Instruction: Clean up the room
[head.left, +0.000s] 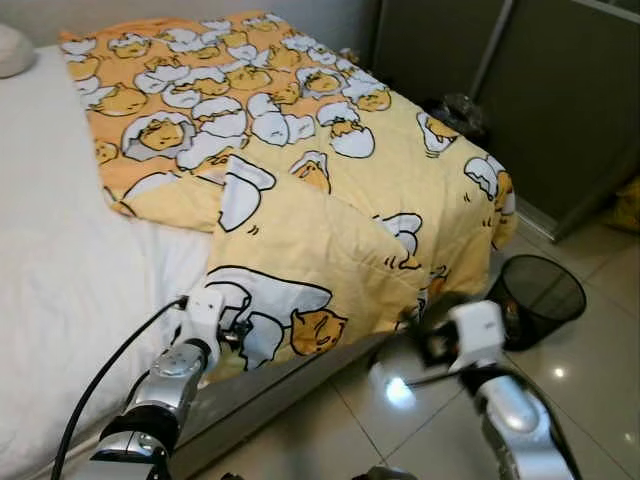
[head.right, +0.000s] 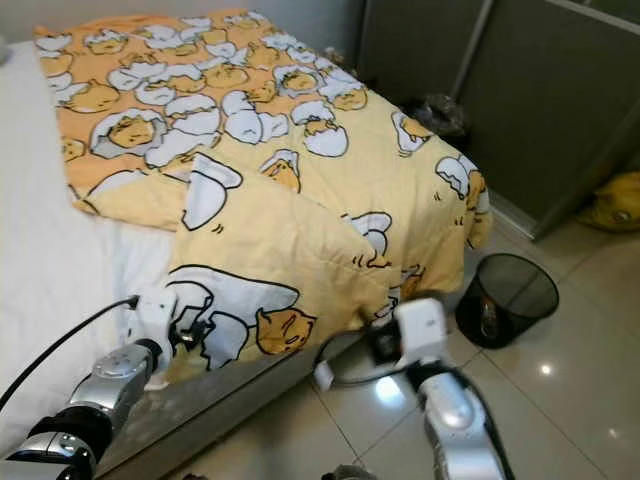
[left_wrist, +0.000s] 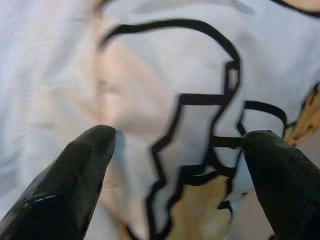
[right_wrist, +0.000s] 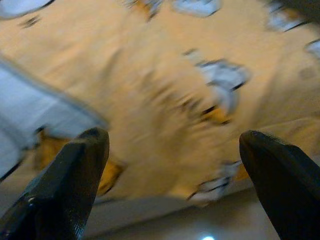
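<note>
Left wrist view: wordless egg-print blanket (left_wrist: 200, 100)

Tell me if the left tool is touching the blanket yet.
Cannot tell. In the left wrist view the left tool is open with the blanket close between its fingertips, but no plain contact or gap shows. The left eye view places it at the blanket's edge.

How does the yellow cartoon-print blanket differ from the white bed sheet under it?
The yellow cartoon-print blanket is patterned, rumpled and folded over itself; the white bed sheet is plain and lies flat. The blanket hangs over the bed's foot edge, between the open left gripper and right gripper. Both lie on the bed.
</note>
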